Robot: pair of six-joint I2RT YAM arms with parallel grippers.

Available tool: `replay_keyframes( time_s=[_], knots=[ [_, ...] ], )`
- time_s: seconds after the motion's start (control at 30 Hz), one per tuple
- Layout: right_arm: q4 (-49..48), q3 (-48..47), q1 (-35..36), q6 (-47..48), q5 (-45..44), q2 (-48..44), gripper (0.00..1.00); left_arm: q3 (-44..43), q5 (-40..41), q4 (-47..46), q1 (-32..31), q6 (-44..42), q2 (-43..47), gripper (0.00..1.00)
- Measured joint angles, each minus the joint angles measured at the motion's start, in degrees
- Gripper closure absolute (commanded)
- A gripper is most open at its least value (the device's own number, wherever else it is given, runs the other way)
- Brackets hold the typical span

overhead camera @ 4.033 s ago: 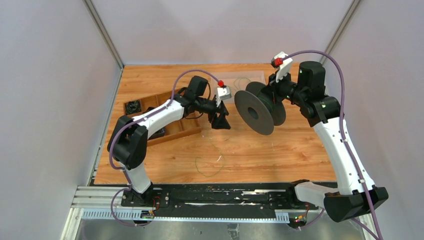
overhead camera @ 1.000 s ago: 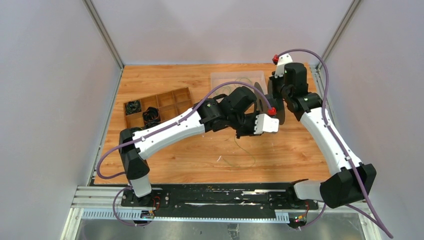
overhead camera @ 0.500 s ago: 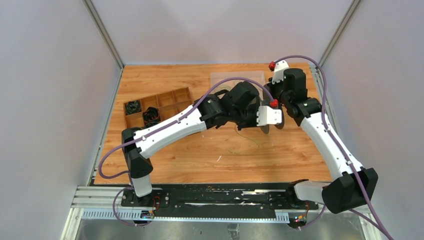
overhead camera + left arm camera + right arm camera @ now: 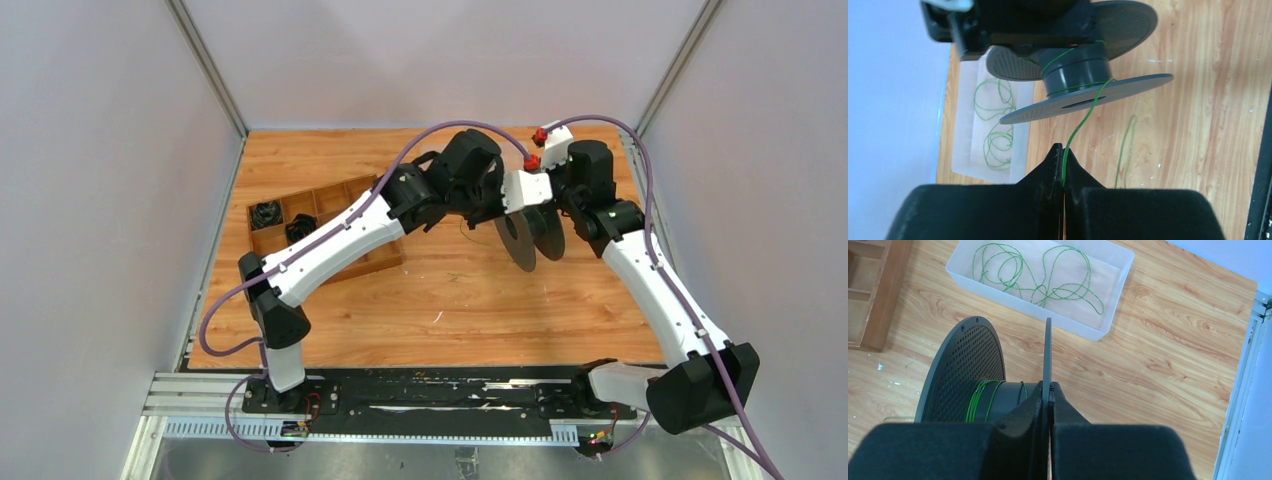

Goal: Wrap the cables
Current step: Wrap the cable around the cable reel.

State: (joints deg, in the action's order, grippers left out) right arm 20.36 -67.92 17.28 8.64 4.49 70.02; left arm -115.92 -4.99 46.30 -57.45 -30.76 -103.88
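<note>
Far to the left of my left gripper (image 4: 1063, 150) sits a wooden tray (image 4: 328, 203), well apart from the work. Ahead and to the left of that gripper's fingertips stands a clear bin (image 4: 965, 150), with loose cables (image 4: 995, 145) lying in it as tangled green loops.

My left gripper is closed tight, pinching a single cable (image 4: 1083, 117) between its fingertips. From the pinch the cable's long axis runs straight ahead of the fingers, then bends slightly right. It crosses the rim of the nearer flange and reaches the hub of the black spool (image 4: 1075, 60), where a few green turns lie around the hub. Just right of these fingers, another stretch of green wire (image 4: 1125, 145) lies on the table (image 4: 1158, 355), also pointing away from me.

My right gripper (image 4: 1049, 385) is clamped shut on the thin edge of one spool flange, which stands edge-on between its fingertips. The wound hub sits immediately left of those fingers, and the bin lies ahead, beyond the spool.
</note>
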Motion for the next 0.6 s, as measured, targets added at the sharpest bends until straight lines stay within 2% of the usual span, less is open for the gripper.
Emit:
replay_keyframes(
  time_s=[0.6],
  knots=[
    [0.0, 0.39, 0.0, 0.44, 7.58, -0.07, 0.99, -4.94, -2.36, 0.11, 6.99, 4.83, -4.42, 1.0]
  ],
)
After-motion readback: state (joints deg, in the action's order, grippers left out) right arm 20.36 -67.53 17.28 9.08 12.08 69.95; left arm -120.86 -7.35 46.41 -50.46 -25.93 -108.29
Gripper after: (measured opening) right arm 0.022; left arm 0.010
